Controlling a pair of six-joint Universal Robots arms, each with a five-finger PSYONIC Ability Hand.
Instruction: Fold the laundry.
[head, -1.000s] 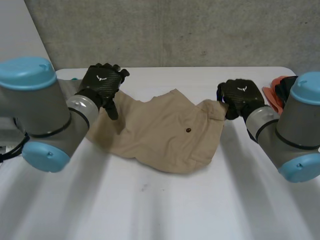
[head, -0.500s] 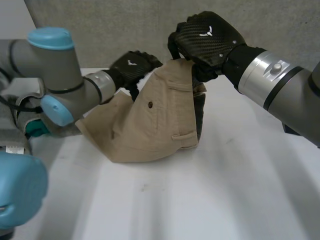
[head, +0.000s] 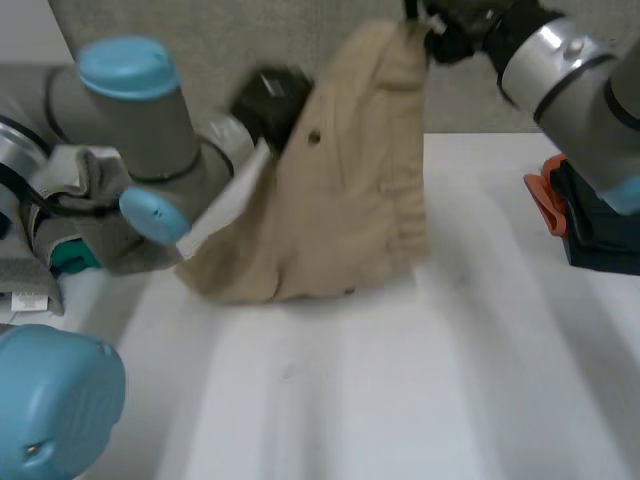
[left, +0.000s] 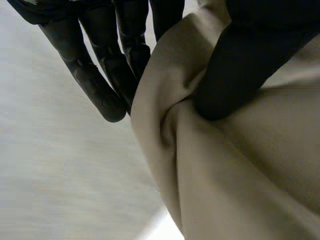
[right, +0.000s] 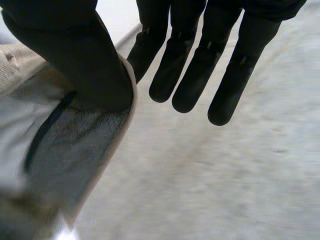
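Tan shorts (head: 350, 190) hang raised, lower edge on the bench (head: 450, 380). Left robot hand (head: 272, 98) is clamped on their side edge. Right robot hand (head: 458, 30) is clamped on the top corner.

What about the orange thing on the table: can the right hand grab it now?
Probably not yet. The right hand is up high, pinching the shorts, so it would have to let go first. The orange thing lies partly under the black cloth beside that arm.

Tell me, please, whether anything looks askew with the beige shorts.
The beige shorts hang lopsided: the right hand pinches one corner high, the left hand grips an edge lower, and the bottom bunches on the white table.
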